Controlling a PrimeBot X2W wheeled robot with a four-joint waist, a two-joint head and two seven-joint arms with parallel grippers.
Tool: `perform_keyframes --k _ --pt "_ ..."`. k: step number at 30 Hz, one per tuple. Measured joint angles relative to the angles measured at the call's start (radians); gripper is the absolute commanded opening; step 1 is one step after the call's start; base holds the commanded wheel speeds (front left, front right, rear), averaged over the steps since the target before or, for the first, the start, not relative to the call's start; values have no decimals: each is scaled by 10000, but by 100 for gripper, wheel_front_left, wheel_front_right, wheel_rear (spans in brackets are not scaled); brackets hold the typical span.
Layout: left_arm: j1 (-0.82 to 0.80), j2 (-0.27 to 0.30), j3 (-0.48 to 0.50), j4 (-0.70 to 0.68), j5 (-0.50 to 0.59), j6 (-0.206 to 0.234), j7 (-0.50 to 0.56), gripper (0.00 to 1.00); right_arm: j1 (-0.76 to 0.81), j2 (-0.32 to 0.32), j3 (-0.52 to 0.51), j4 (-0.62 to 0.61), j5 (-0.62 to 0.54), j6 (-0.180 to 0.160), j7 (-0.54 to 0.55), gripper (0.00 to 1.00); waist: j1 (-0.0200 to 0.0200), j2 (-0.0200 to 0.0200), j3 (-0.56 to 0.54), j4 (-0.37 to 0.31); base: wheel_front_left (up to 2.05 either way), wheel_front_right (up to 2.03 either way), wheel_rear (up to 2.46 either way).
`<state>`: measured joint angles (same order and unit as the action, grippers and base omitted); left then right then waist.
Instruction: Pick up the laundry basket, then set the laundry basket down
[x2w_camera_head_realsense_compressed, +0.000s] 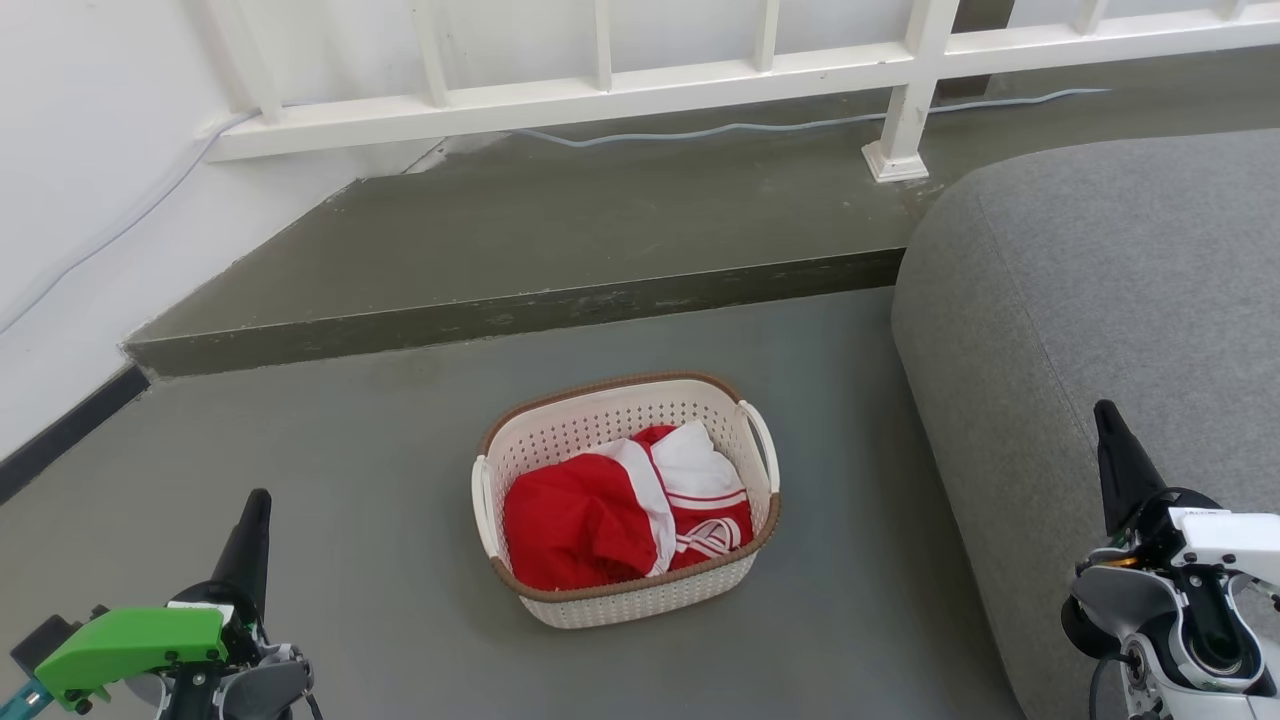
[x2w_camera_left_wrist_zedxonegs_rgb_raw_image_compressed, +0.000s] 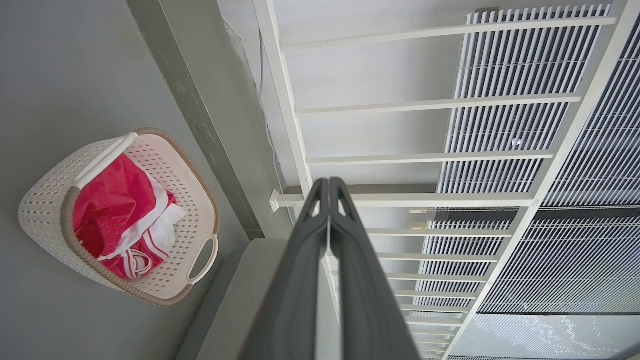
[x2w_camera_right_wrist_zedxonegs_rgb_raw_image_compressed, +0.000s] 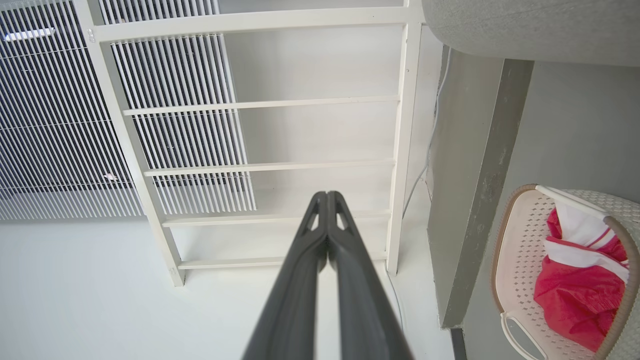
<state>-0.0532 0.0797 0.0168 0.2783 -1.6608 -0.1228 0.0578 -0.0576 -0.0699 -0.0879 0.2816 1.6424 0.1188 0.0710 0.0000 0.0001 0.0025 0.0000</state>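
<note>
Clearances: the laundry basket (x2w_camera_head_realsense_compressed: 640, 598) stands upright on the grey floor (x2w_camera_head_realsense_compressed: 330, 470) at the centre of the head view, between the two grippers and farther forward than both; open floor lies to its left and in front of it; on its right a narrower strip of floor separates it from the rounded edge of a grey upholstered seat (x2w_camera_head_realsense_compressed: 1100, 300); behind it, past more bare floor, a raised concrete step (x2w_camera_head_realsense_compressed: 520, 315) runs across, its dark face scuffed; a white railing (x2w_camera_head_realsense_compressed: 600, 95) stands on the step, with a pale cable (x2w_camera_head_realsense_compressed: 720, 128) along its foot; a white wall (x2w_camera_head_realsense_compressed: 80, 150) with black skirting (x2w_camera_head_realsense_compressed: 60, 430) closes the left side.

Arms: the left gripper (x2w_camera_head_realsense_compressed: 255, 525) sits at the lower left, well apart from the basket, pointing up and slightly right; its wrist view shows the two fingers (x2w_camera_left_wrist_zedxonegs_rgb_raw_image_compressed: 300, 260) pressed together tip to tip, nothing between them; the right gripper (x2w_camera_head_realsense_compressed: 1115, 455) sits at the lower right, in front of the seat and well apart from the basket; its fingers (x2w_camera_right_wrist_zedxonegs_rgb_raw_image_compressed: 300, 280) are closed against each other and empty.

Materials: the basket is cream-white perforated plastic, rounded-rectangular, with a brown woven-look rim (x2w_camera_head_realsense_compressed: 610, 385) and white loop handles (x2w_camera_head_realsense_compressed: 765, 445) on the short sides; red-and-white clothes (x2w_camera_head_realsense_compressed: 580, 520) lie crumpled inside; the fingers are long, dark and tapered; the seat fabric is a fine grey weave; the floor is smooth and matt.
</note>
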Motion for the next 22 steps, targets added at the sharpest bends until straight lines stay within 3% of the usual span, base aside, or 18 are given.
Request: perform_keyframes --k 22 --pt "-13 -6 19 17 0 0 29 0 -4 10 -19 6 0 0 2 0 0 0 0 0 0 0 0"
